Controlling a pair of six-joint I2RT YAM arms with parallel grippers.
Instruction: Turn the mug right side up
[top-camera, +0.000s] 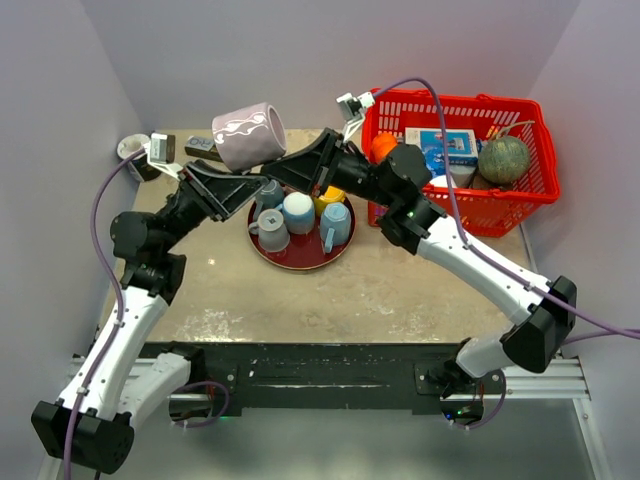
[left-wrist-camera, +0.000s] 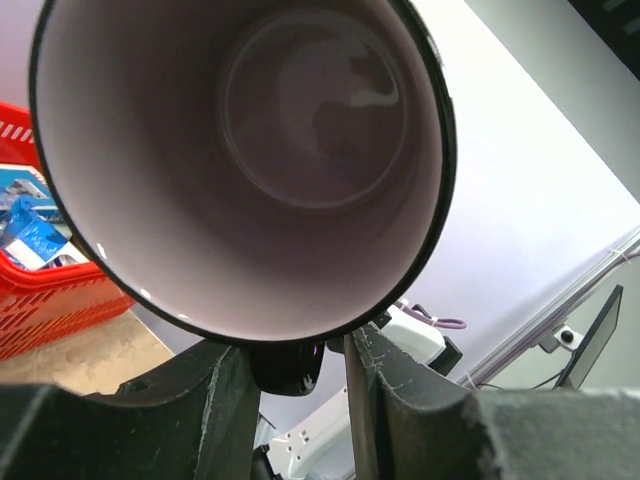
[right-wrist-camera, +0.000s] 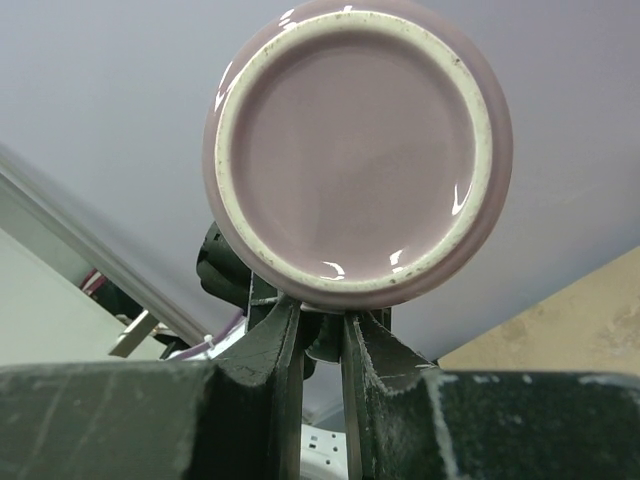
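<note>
We see the lavender mug (top-camera: 248, 137) held in the air on its side over the far left part of the table (top-camera: 420, 290), up and left of the red tray (top-camera: 300, 263) of small cups, with its open mouth facing the left wrist camera and its base facing the right one. The right gripper (right-wrist-camera: 320, 340) is pinched tight on the handle (left-wrist-camera: 288, 368) under the mug. The left gripper (left-wrist-camera: 295, 352) brackets that handle too, but we cannot tell whether it actually squeezes.

Lab test cell: grey partition walls (top-camera: 330, 50), table (top-camera: 420, 290) on aluminium rail (top-camera: 560, 380).
</note>
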